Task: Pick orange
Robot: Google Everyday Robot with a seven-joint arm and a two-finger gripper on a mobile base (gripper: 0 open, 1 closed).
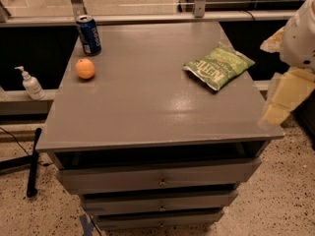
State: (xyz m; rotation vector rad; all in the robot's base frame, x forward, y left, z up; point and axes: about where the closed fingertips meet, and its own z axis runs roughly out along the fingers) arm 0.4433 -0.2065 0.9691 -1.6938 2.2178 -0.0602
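Note:
The orange (85, 68) is a small round fruit resting on the grey cabinet top (147, 107), near its left edge. It sits just in front of the blue soda can (89, 35). My gripper (284, 98) hangs at the right edge of the view, beside the cabinet's right front corner. It is far to the right of the orange and holds nothing that I can see.
A green chip bag (218, 66) lies on the right part of the cabinet top. A white pump bottle (31, 84) stands on a ledge left of the cabinet. Drawers (160, 181) sit below the top. A railing runs along the back.

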